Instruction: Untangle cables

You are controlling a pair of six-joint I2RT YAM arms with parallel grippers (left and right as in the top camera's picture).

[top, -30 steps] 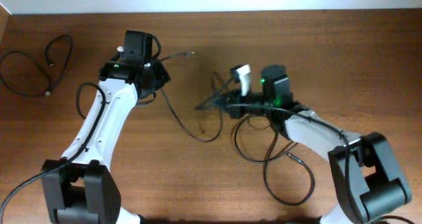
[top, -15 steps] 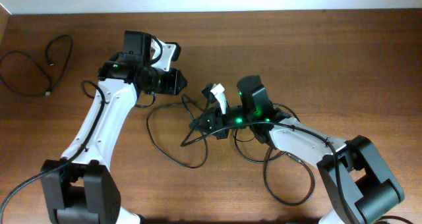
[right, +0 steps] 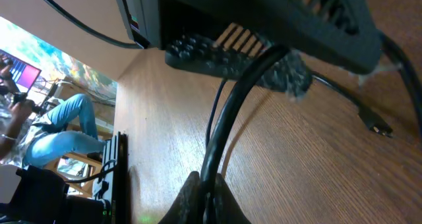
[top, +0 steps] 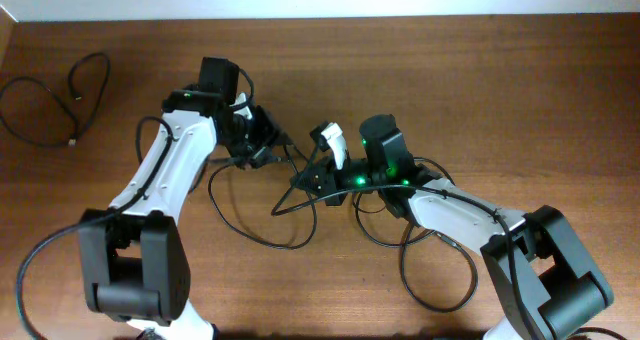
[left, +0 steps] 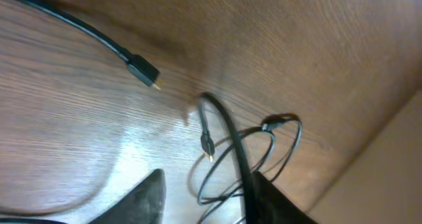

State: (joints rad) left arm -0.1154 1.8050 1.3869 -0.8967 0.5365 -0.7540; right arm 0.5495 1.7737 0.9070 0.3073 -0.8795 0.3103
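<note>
The right gripper (right: 203, 188) pinches a black cable (right: 227, 118) between closed jaws, mid-table. Just beside it, the left gripper (left: 206, 176) hangs with its jaws spread. A cord (left: 232, 135) passes close along its right finger, and I cannot tell whether they touch. The tangled cables (top: 272, 212) sprawl between the arms, with loops reaching toward the near edge on the right. A separate cable (top: 60, 100) lies by the left edge of the table (top: 520, 70). The widest bare wood is at the far right.

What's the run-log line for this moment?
phase: untangling | left tool: open, cable loops ahead | right tool: shut on cable | lone cable: apart, table's left side
</note>
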